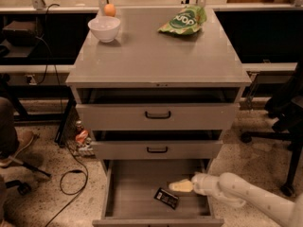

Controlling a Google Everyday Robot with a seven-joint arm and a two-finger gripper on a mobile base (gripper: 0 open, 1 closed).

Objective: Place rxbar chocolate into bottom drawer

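Observation:
The rxbar chocolate (166, 197), a small dark bar, lies flat on the grey floor of the open bottom drawer (132, 193), right of its middle. My gripper (179, 187) reaches into the drawer from the right on a white arm. Its pale tip sits just above and to the right of the bar, apart from it.
The two upper drawers (157, 115) with black handles are slightly pulled out above the bottom one. On the cabinet top are a white bowl (104, 28), an orange ball (110, 9) and a green chip bag (183, 20). Cables and a chair base lie on the floor at the left.

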